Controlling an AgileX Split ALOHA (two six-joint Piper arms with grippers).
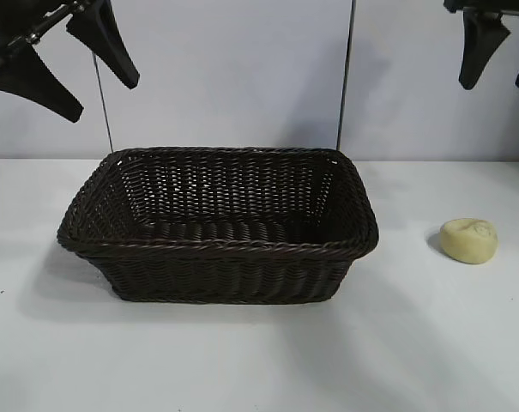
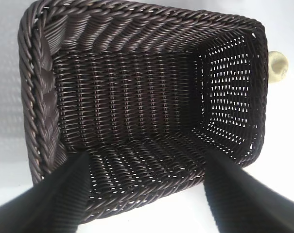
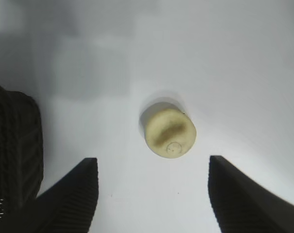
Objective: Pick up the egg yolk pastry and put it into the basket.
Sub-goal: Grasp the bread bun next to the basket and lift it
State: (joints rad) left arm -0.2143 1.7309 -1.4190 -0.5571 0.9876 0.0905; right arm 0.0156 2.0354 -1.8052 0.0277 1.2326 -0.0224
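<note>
White counter (image 1: 242,360) against a pale wall. Basket (image 1: 218,225) sits centre, nothing visible in it. Pastry (image 1: 468,240) lies on the counter to the basket's right, apart from it; in the left wrist view more than half of it shows past the basket's (image 2: 137,97) right rim. Left pincer (image 1: 66,62) hangs upper left over the basket's end, fingers spread, holding nothing; arm cut off by the frame. Right pincer (image 1: 503,58) high at upper right, one finger clipped by the edge; its wrist view shows fingers (image 3: 69,199) wide apart, pastry (image 3: 168,131) below, untouched.
</note>
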